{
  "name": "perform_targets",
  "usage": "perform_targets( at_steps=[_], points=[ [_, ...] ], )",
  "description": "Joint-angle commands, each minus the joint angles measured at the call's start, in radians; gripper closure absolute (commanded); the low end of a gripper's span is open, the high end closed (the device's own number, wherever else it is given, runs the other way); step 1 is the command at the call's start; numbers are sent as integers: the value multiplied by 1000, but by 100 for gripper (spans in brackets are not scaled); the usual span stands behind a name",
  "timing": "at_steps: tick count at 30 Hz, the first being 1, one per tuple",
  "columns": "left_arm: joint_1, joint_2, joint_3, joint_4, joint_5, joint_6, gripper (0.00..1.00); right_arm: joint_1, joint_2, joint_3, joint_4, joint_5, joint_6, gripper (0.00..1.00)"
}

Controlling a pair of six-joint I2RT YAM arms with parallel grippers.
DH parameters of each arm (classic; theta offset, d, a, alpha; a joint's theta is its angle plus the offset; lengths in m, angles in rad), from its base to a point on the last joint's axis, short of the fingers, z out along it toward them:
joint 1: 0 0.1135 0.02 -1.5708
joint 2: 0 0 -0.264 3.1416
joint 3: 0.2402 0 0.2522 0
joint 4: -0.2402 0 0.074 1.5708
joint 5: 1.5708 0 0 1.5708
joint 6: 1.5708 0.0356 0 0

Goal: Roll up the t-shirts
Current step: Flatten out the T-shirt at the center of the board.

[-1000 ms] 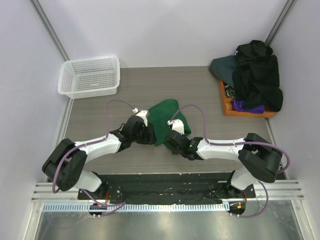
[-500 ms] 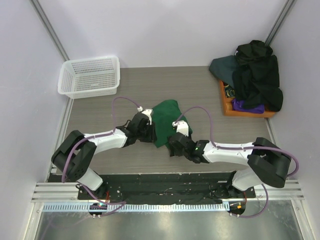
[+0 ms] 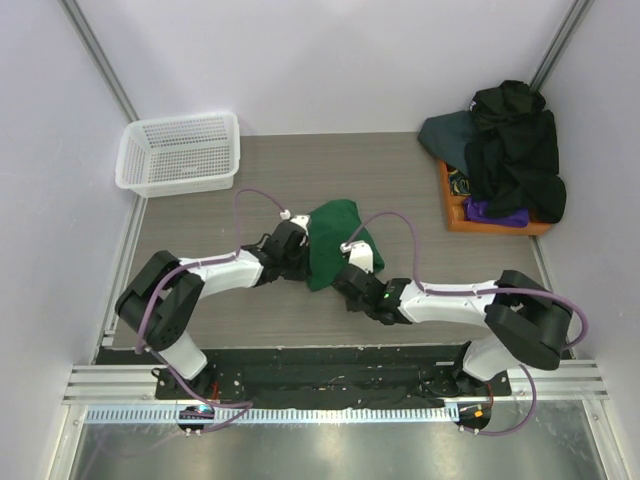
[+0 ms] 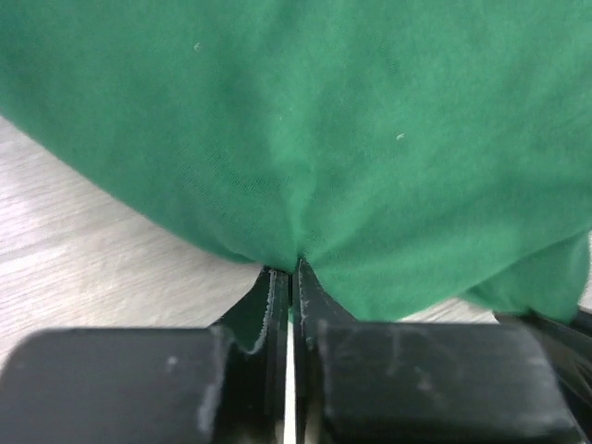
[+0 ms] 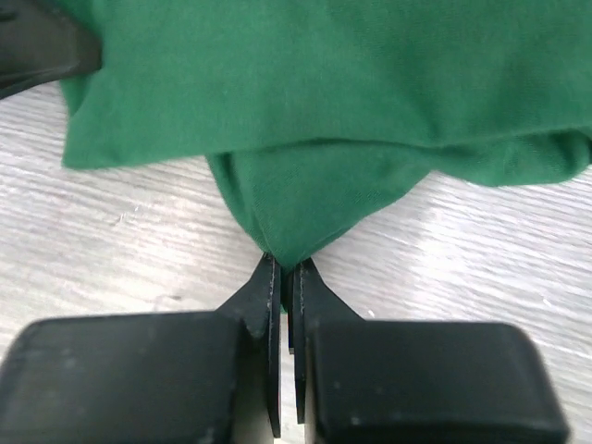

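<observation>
A dark green t-shirt [image 3: 333,240] lies bunched in the middle of the table. My left gripper [image 3: 298,258] is at its left edge, shut on a pinch of the green cloth [image 4: 305,166]. My right gripper [image 3: 346,270] is at the shirt's near right corner, shut on a fold of the same shirt [image 5: 314,203]. More t-shirts [image 3: 515,150], black, slate and purple, are heaped at the back right.
A white mesh basket [image 3: 180,152] stands at the back left. An orange tray [image 3: 455,212] lies under the heap of clothes at the right. Grey walls close in both sides.
My left gripper has moved in on the green shirt and closed on its edge. The shirt looks more bunched than a second ago.
</observation>
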Motion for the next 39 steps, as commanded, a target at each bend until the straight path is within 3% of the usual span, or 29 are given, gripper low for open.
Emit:
perform_targets(
  at_steps=[1, 7, 14, 18, 23, 28, 29, 30, 33, 39],
  points=[
    [-6, 19, 42, -69, -58, 5, 100, 9, -113, -9, -46, 43, 9, 99],
    [-2, -175, 30, -155, -195, -16, 100, -64, -214, 58, -308, 201, 9, 99],
    [49, -358, 287, -490, -229, -53, 100, -262, -393, 187, -455, 129, -102, 99],
    [103, -422, 465, -662, -233, -37, 100, -280, -438, 412, -588, 154, -147, 99],
    [109, -518, 662, -894, -287, -15, 100, -280, -534, 560, -713, 86, -172, 99],
    [109, -619, 682, -985, -322, -12, 99, -280, -614, 659, -767, -45, -198, 99],
    [109, -622, 674, -993, -336, -12, 96, -280, -617, 666, -770, -64, -199, 99],
    [109, -624, 646, -988, -347, -13, 70, -280, -614, 673, -771, -93, -202, 99],
    [109, -604, 592, -957, -347, -16, 42, -280, -565, 667, -770, -148, -212, 99],
    [101, -577, 472, -846, -149, -21, 37, -280, -472, 658, -713, -193, -216, 99]
  ],
)
